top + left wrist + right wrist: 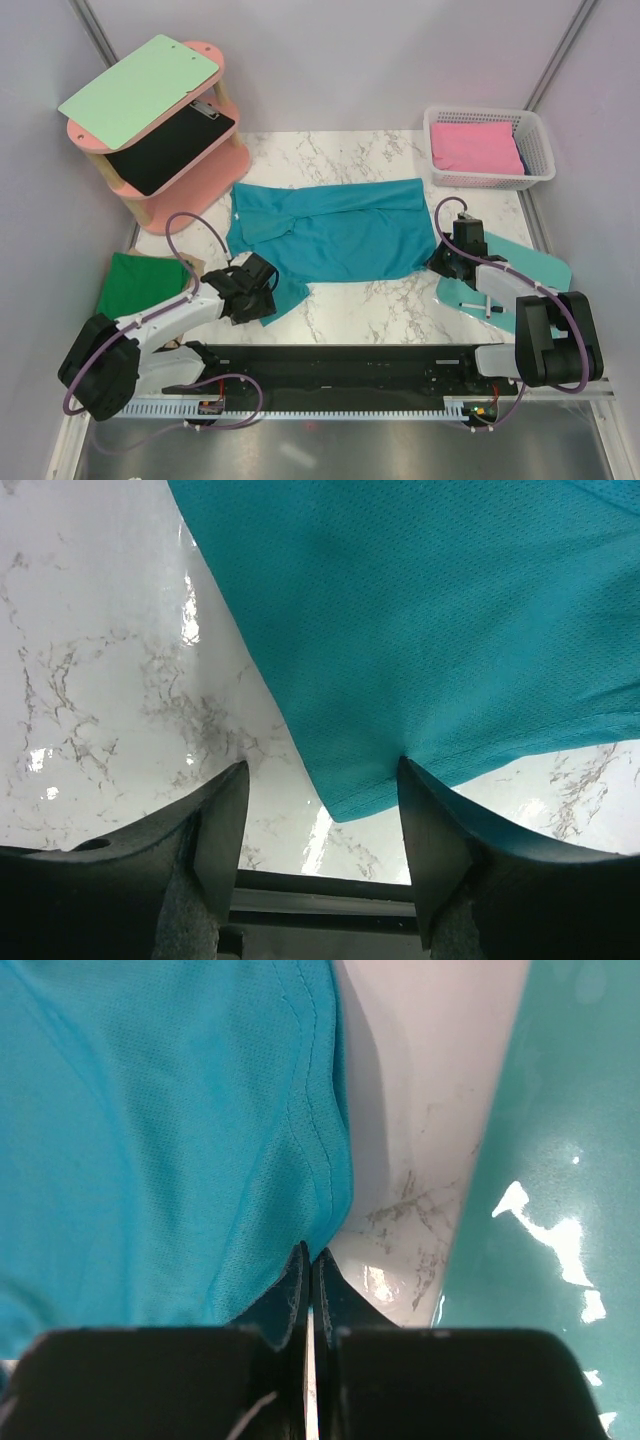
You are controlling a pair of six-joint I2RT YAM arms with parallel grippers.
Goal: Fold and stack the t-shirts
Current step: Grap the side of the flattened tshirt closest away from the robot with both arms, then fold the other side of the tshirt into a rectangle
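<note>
The teal-blue t-shirt (330, 232) lies spread and partly bunched across the middle of the marble table. My left gripper (266, 292) is at its near left corner. In the left wrist view the left gripper (322, 772) is open, with the shirt's corner (345, 795) between the jaws and touching the right finger (430, 830). My right gripper (438, 262) is at the shirt's near right corner. In the right wrist view the right gripper (311, 1252) is shut on the shirt's hem (325, 1170). The dark green t-shirt (138, 285) lies folded at the table's left edge.
A rigid teal board (510, 275) lies under my right arm, also seen in the right wrist view (560, 1140). A white basket (540, 150) holding pink cloth stands back right. A pink two-tier shelf (160, 205) at back left carries a mint-green clipboard (140, 90) and a black clipboard.
</note>
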